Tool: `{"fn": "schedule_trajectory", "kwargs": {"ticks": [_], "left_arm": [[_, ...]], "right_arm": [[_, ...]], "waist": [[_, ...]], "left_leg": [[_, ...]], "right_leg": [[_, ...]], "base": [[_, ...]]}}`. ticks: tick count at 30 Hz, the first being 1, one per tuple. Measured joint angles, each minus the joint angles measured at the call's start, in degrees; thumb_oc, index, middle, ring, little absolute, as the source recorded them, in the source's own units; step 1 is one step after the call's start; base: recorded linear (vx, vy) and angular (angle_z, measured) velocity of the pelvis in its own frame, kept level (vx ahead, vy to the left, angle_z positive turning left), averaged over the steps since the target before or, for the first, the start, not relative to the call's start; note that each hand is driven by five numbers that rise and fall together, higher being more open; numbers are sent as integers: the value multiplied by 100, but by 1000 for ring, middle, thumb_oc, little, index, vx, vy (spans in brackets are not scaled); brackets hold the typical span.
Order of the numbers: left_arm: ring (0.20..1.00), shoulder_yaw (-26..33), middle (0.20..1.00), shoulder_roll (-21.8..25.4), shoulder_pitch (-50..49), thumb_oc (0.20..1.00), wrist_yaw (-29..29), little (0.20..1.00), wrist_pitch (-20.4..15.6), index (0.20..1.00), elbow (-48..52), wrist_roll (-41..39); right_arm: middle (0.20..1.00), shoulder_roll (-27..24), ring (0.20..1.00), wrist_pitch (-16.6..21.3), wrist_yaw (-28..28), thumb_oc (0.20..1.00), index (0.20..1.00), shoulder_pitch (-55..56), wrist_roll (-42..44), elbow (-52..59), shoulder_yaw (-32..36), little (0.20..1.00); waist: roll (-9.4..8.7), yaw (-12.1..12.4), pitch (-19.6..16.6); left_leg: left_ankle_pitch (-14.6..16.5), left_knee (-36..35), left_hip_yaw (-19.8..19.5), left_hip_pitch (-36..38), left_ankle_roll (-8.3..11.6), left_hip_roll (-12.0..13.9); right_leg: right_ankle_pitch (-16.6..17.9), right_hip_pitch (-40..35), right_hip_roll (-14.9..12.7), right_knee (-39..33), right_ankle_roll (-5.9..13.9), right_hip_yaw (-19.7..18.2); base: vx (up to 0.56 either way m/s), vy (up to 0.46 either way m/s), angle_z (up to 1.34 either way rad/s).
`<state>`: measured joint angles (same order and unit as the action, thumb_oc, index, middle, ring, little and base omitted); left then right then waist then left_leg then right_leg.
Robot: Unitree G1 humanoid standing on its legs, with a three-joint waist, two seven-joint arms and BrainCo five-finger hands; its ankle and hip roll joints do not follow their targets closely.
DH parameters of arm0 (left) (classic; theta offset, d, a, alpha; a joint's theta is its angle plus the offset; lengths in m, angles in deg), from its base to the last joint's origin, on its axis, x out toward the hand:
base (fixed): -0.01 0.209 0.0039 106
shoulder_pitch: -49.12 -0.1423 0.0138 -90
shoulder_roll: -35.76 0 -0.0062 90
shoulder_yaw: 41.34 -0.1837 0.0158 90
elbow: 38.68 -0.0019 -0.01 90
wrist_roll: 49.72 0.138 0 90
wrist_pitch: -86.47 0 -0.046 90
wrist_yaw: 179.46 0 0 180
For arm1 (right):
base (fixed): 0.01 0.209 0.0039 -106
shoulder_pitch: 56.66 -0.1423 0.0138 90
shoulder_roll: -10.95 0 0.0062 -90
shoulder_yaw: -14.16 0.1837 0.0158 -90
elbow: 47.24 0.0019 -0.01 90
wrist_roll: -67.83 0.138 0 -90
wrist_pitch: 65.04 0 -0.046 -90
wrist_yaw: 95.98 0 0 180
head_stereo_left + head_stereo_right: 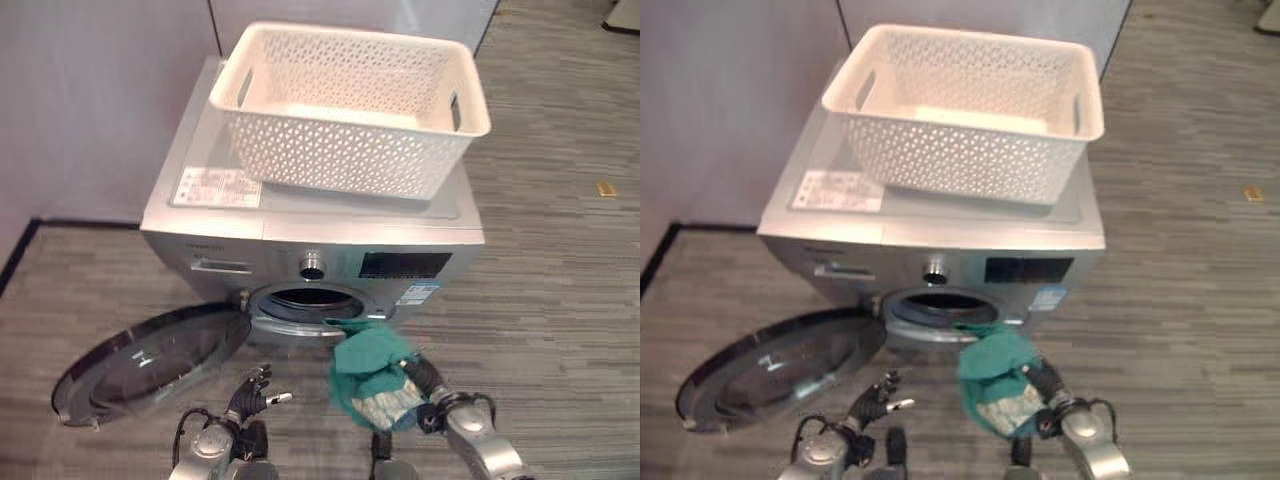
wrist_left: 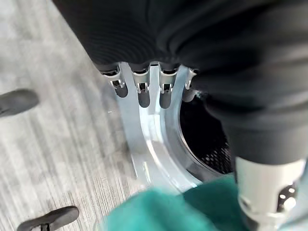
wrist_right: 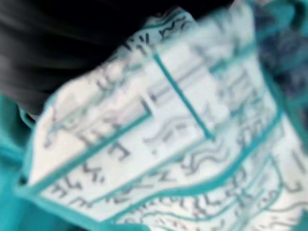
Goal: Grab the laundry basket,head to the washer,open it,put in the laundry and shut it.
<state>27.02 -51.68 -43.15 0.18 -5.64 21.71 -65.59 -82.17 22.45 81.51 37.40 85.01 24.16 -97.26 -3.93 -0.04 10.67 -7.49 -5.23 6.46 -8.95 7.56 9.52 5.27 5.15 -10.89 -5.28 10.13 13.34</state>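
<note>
— Where is the laundry?

— I'm holding the green cloth (image 1: 372,375) bunched in my right hand (image 1: 432,390), fingers curled round it, just below the washer (image 1: 310,225) opening (image 1: 312,298). The basket (image 1: 350,105) is sitting on top.

— How is it handling?

— Soft, light and floppy, I'm guessing; gripping the middle of the bundle suits it. My left hand (image 1: 250,392) is hanging loose, fingers relaxed, beside the door (image 1: 150,358).

basket (image 1: 350,110) on washer (image 1: 300,235), door (image 1: 150,360) left
</note>
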Motion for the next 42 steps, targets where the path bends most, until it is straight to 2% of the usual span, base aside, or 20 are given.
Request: {"fn": "schedule_trajectory", "kwargs": {"ticks": [2,3,5,8,11,13,16,18,23,25,30,33,36,38,42], "left_arm": [[1000,-84,1000,-81,112,1000,-164,1000,-61,1000,-89,-4],[1000,-234,1000,-41,517,1000,-321,1000,-127,1000,-103,-4],[1000,-248,1000,-157,771,1000,-449,1000,-146,1000,-127,-65],[1000,-400,1000,-319,1154,1000,-669,1000,-162,1000,-357,-177],[1000,-475,1000,-333,1494,1000,-870,1000,-274,1000,-428,-220],[1000,-491,1000,-317,1873,1000,-967,1000,-311,1000,-429,-228],[1000,-648,1000,-373,2309,1000,-1042,1000,-350,1000,-500,-452],[1000,-721,1000,-465,2674,1000,-1071,1000,-362,1000,-504,-490],[1000,-935,1000,-812,3261,1000,-1097,1000,-559,1000,-512,-671],[1000,-1271,1000,-777,3272,1000,-1128,1000,-651,1000,-414,-666],[1000,-1751,1000,-521,3142,1000,-1131,1000,-658,1000,-109,-557],[1000,-1967,1000,-398,3157,1000,-1122,1000,-666,1000,-64,-191],[1000,-2020,1000,-362,3121,1000,-1111,1000,-668,1000,-74,-92],[1000,-2202,1000,-425,3180,1000,-1116,1000,-671,1000,-153,13],[1000,-2204,1000,-866,3489,1000,-1269,1000,-656,1000,-683,84]], "right_arm": [[200,129,200,74,41,200,200,-120,30,-148,-189,200],[200,205,200,166,112,200,200,-406,87,-369,-324,200],[200,349,200,178,143,200,200,-795,235,-644,-426,200],[200,568,200,190,310,200,200,-1339,448,-878,-548,200],[200,647,200,322,576,200,200,-1913,493,-910,-543,200],[200,634,200,398,772,200,200,-2260,512,-923,-342,200],[200,676,200,456,1032,200,200,-2736,516,-996,-123,200],[200,763,200,511,1229,200,200,-3174,577,-1154,-113,200],[200,1286,200,852,1478,200,200,-3849,1034,-1640,-52,200],[200,1445,200,902,1508,200,200,-4037,1230,-1686,-40,200],[200,1429,200,985,1622,200,200,-4238,1643,-1833,28,200],[200,1411,200,1134,1649,200,200,-4271,1810,-1846,121,200],[200,1396,200,1210,1730,200,200,-4286,1876,-1856,130,200],[200,1403,200,1284,1751,200,200,-4394,2095,-1868,128,200],[200,1438,200,1358,1819,200,200,-4451,2331,-1871,99,200]], "waist": [[-9,103,99],[-18,110,304],[-5,235,521],[18,261,785],[49,253,1051],[70,251,1332],[115,277,1406],[121,276,1577],[114,286,1581],[109,348,1578],[87,473,1590],[85,533,1590],[83,538,1590],[76,542,1589],[-7,533,1631]], "left_leg": [[-76,53,-114,-180,5,7],[-128,65,-327,-500,15,26],[-251,9,-375,-644,-17,39],[-293,8,-458,-790,-3,17],[-346,11,-517,-1017,-36,7],[-409,14,-611,-1142,-26,-21],[-397,15,-644,-1365,-43,-63],[-398,17,-652,-1383,-46,-109],[-394,37,-749,-1587,-52,-143],[-393,63,-753,-1686,-51,-152],[-393,78,-745,-1753,-52,-167],[-393,79,-750,-1762,-53,-181],[-393,91,-755,-1780,-52,-184],[-394,111,-765,-1865,-53,-179],[-405,115,-769,-1918,-65,-188]], "right_leg": [[23,108,22,20,2,71],[7,257,76,-22,-34,175],[90,404,103,18,-41,189],[103,483,85,22,-57,289],[127,667,89,23,-46,331],[202,718,85,25,-124,439],[183,896,57,26,-135,465],[187,905,14,26,-135,474],[187,1036,-10,26,-134,554],[189,1119,-19,26,-134,569],[201,1185,-37,27,-136,568],[201,1186,-52,27,-135,578],[201,1193,-53,26,-134,585],[210,1263,-46,27,-128,586],[225,1306,-53,26,-120,591]], "base": [[-118,-112,33],[-68,-80,44],[-70,-70,26],[-60,-28,16],[-69,-9,9],[-42,11,22],[-45,28,12],[-40,24,9],[-30,17,9],[-10,13,2],[0,0,0],[0,0,0],[0,0,0],[0,0,0],[0,0,0]]}}
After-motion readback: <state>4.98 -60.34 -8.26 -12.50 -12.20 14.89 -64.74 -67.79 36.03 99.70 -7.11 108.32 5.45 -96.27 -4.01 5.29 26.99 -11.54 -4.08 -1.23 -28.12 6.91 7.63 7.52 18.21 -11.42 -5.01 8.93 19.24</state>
